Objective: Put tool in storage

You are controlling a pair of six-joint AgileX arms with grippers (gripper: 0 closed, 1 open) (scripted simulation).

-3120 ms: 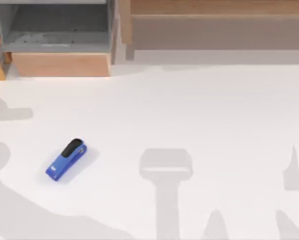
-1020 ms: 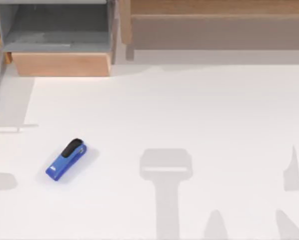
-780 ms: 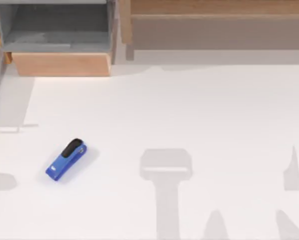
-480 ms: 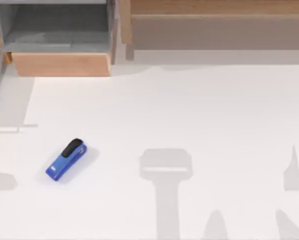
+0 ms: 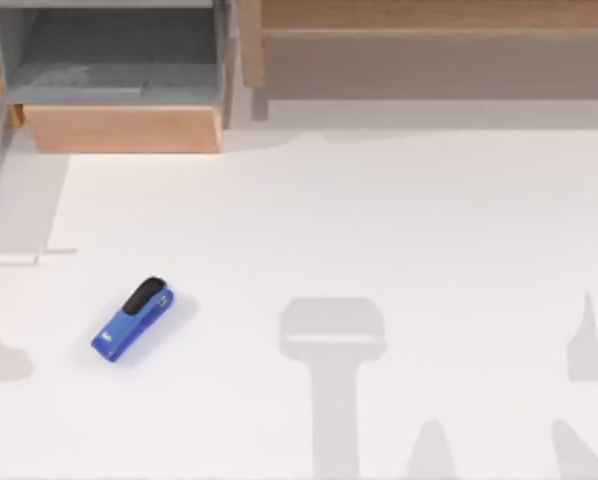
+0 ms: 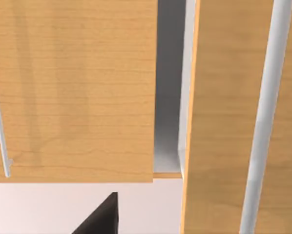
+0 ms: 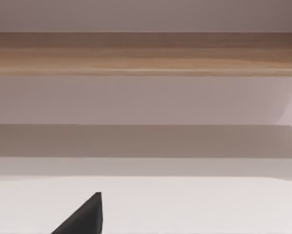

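The tool, a small bright-blue stapler (image 5: 131,320) with a black top piece, lies flat on the white table at the left, its black end pointing toward the back right. Nothing touches it. At the back left stands the storage, an open cabinet (image 5: 119,128) with a wooden front and a grey inside. In the left wrist view a black part of my left gripper (image 6: 101,218) sits close before wooden cabinet fronts (image 6: 73,87) with a silver bar handle (image 6: 265,122). A black part of my right gripper (image 7: 83,217) hangs over the white table, facing a wooden ledge (image 7: 146,53).
A long wooden shelf unit (image 5: 429,50) runs along the back right of the table. Grey shadows of the arms fall across the table's front middle (image 5: 331,340) and its left and right edges.
The stapler has stayed where it was. The broad shadow on the table's left has shrunk to a small patch, and a wooden piece at the left edge has gone from the top view.
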